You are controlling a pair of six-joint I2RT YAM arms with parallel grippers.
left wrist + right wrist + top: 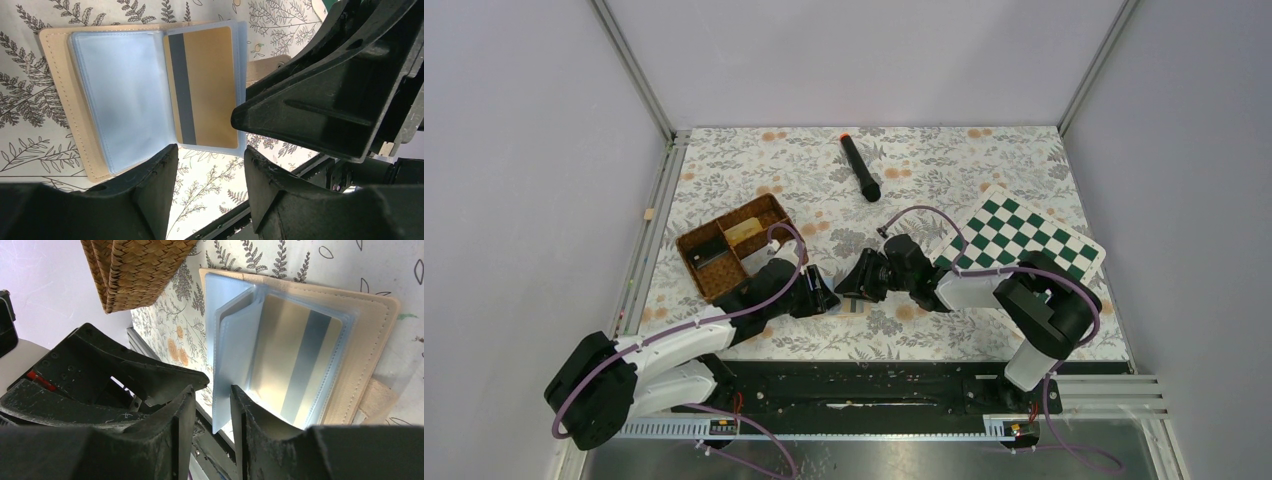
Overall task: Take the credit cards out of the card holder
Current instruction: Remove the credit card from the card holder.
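The tan card holder (55, 100) lies open on the floral cloth, hidden under both grippers in the top view. A yellow-gold credit card (210, 85) with a dark stripe sits in its right clear sleeve, and no card shows through the left one. My left gripper (210, 150) stands open at the holder's near edge, only cloth between its fingers. My right gripper (212, 388) is open too. A raised sleeve page (230, 350) dips into its gap against one finger. One right finger (300, 100) reaches over the gold card (280, 355).
A brown woven partitioned basket (734, 245) stands just left of the grippers. The green-white chequered board (1024, 240) lies at the right under the right arm. A black cylinder with an orange tip (860, 168) lies at the back. A dark rail (280, 185) runs along the near edge.
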